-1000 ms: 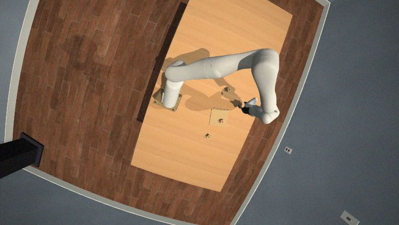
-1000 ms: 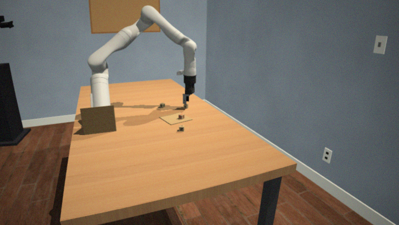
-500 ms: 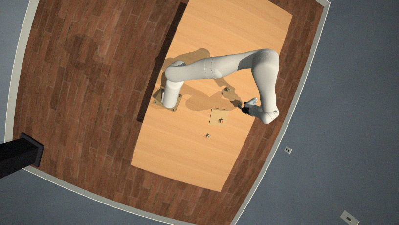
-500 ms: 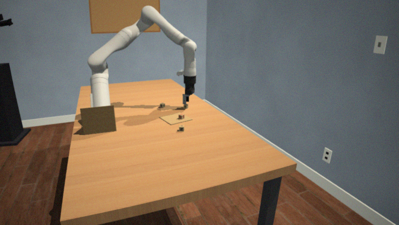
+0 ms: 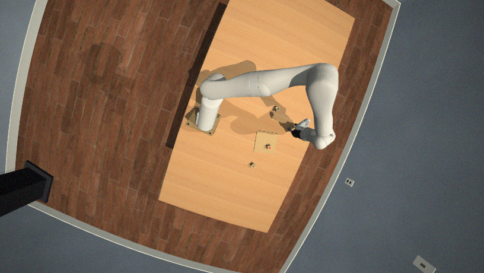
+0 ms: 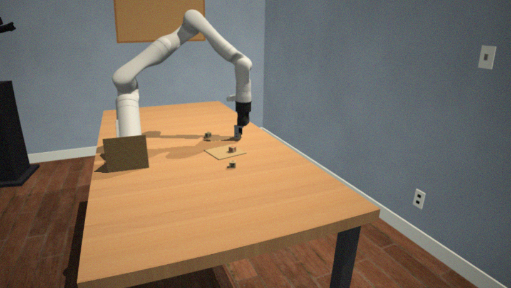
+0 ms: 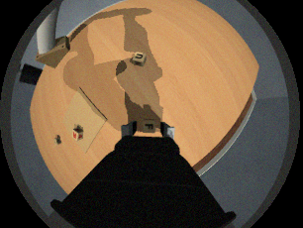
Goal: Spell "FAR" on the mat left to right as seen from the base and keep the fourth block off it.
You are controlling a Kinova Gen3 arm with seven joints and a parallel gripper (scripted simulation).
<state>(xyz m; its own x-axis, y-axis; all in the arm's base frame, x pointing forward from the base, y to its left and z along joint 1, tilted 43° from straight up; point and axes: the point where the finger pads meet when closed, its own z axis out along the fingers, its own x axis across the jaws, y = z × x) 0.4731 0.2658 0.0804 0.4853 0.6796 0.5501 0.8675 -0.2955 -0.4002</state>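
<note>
Pale arm arching over a wooden table, open gripper [image 5: 292,130] [image 6: 238,138] [image 7: 148,126] low around the F block [image 5: 292,126] [image 7: 149,125] at the wrist view's centre, fingers apart, mat [image 5: 262,140] [image 6: 218,154] [image 7: 79,111] in that view's left half bearing a red-marked block [image 5: 268,147] [image 6: 232,148] [image 7: 77,133], U block [image 5: 276,108] [image 6: 207,134] [image 7: 139,58] upper centre.
</note>
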